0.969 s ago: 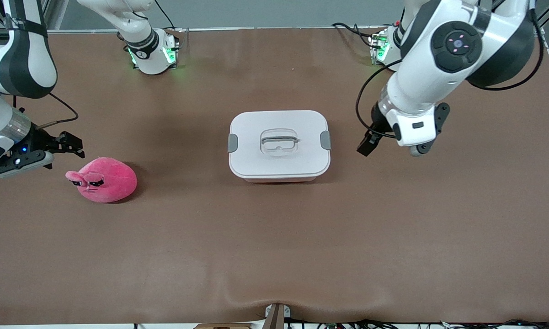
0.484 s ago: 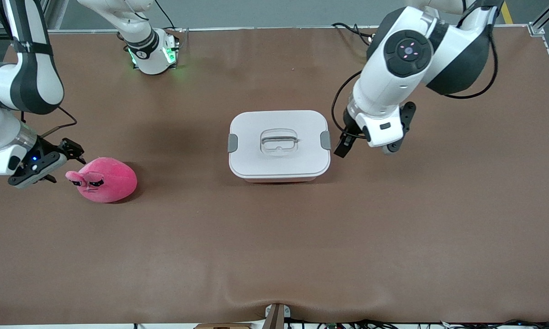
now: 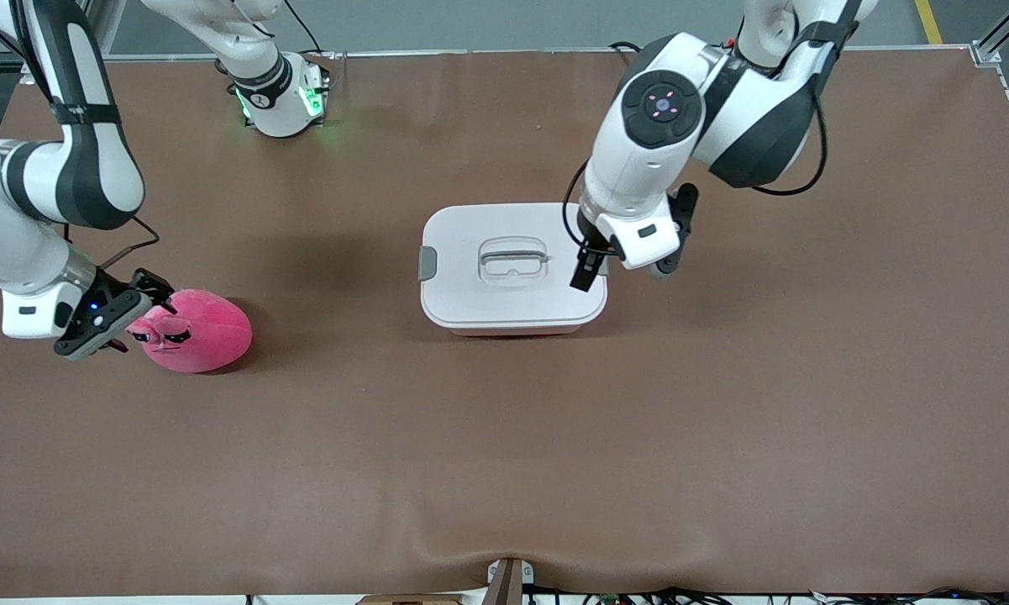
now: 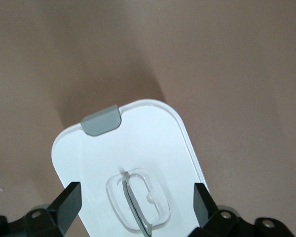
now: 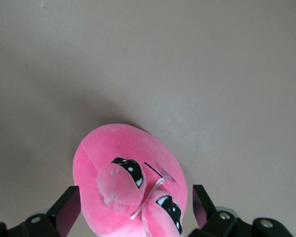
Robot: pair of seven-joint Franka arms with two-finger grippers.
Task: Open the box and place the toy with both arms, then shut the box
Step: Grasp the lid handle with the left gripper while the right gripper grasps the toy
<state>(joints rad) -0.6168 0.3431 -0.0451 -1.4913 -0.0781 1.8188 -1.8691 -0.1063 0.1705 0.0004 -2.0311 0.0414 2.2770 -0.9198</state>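
Note:
The white box (image 3: 470, 298) sits mid-table with its lid on, its handle (image 3: 513, 256) lying flat in its recess. My left gripper (image 3: 592, 265) hangs open over the box's end toward the left arm and hides the clip there. In the left wrist view its fingers (image 4: 69, 205) straddle the lid (image 4: 138, 143) and handle (image 4: 138, 200), with a grey clip (image 4: 102, 120) at the lid's edge. The pink toy (image 3: 206, 332) lies toward the right arm's end. My right gripper (image 3: 139, 315) is open at the toy's face, with the toy (image 5: 133, 173) still below its fingers (image 5: 201, 202), ungripped.
Brown table mat (image 3: 504, 462) all around. The grey clip (image 3: 428, 263) at the box's end toward the right arm shows. The arm bases (image 3: 281, 101) glow green at the table's edge farthest from the front camera.
The left arm swung from beside the box to over its end. The right gripper dropped and closed in on the toy's face. Both stayed open; box and toy did not move.

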